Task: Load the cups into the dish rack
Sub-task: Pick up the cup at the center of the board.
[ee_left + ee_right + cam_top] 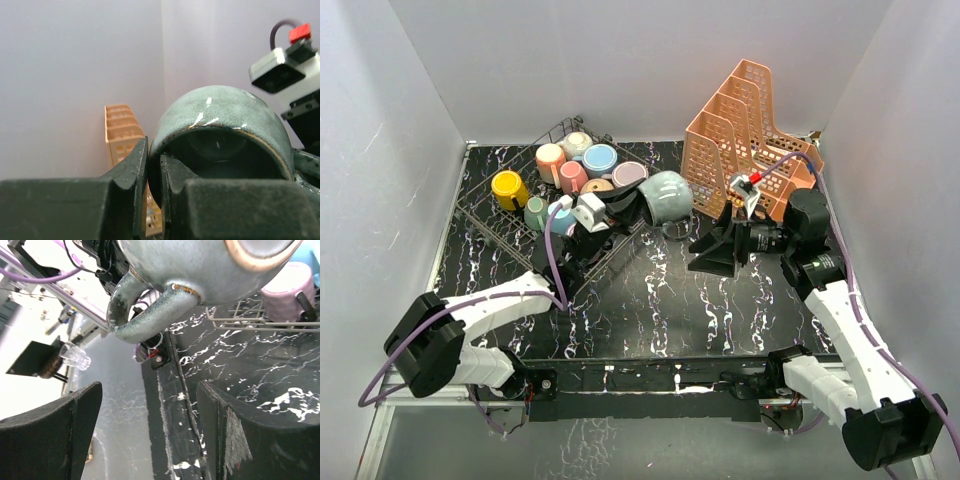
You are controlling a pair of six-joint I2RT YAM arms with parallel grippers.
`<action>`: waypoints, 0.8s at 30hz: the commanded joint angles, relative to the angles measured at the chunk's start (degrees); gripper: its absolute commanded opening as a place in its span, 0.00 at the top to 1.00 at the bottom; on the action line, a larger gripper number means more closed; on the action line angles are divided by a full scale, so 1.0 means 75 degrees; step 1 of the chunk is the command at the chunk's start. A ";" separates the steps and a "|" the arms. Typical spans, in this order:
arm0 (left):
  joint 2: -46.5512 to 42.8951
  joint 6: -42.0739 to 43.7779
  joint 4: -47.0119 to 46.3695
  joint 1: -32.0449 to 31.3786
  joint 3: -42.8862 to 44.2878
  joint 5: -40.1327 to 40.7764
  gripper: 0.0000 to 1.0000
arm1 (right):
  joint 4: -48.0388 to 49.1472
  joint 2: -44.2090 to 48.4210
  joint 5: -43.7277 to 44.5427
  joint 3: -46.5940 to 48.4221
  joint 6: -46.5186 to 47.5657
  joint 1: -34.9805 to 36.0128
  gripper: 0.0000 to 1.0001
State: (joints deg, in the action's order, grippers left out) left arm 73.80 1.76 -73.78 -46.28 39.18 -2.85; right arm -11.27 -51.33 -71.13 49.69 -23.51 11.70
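Two fingers of the left gripper (pixel 154 175) are clamping the rim of the grey-green mug (pixel 225 115), one finger outside the wall and one inside the mouth. The mug is lying on its side in the air at the right edge of the dish rack (pixel 505 232), with its handle (pixel 145 305) hanging down toward the table (pixel 720 310).

The right gripper (pixel 148 400) is standing with its fingers wide apart and empty, to the right of the rack and just below that handle.

I am judging that the step in hand is passing this mug to the right gripper. A pinch on the rim alone is letting a heavy mug swing, so the move is asking for a slow, level path. A free place between the tines should be chosen after the handover. The lilac cup (pixel 630 174) is sitting nearest inside the rack and could be knocked. The right gripper should be closing in on the mug to take it.

Counted from the top view:
- Cups: ten are showing, nine inside the rack and one held. The left wrist is hiding part of the rack, so more may be there.
- Dish rack: one.
- Orange organizer (pixel 740 130): one, to the right of the rack.
- Grippers: two.
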 commanded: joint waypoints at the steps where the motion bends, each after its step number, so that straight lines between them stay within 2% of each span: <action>1: 0.0029 0.0663 -0.1828 -0.0005 0.1115 -0.0038 1.00 | 0.1567 -0.0219 0.0606 0.0144 -0.2184 0.0360 0.21; 6: 0.0256 0.0955 -0.1877 -0.0001 0.1638 -0.0178 1.00 | 0.2406 -0.0277 0.0780 0.0394 -0.3131 0.0550 0.15; 16: 0.0506 0.0935 -0.1961 -0.0005 0.2134 -0.0660 1.00 | 0.4149 -0.0606 0.1308 0.0949 -0.5229 0.0654 0.14; 24: 0.0577 0.0977 -0.1831 0.0005 0.2273 -0.0884 1.00 | 0.4187 -0.0783 0.1678 0.1404 -0.5819 0.0722 0.15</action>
State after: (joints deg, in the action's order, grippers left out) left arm 79.44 9.21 -79.77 -46.28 51.99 -8.43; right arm 16.62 -57.30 -61.28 56.77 -63.51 16.62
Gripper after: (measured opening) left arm 0.065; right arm 0.854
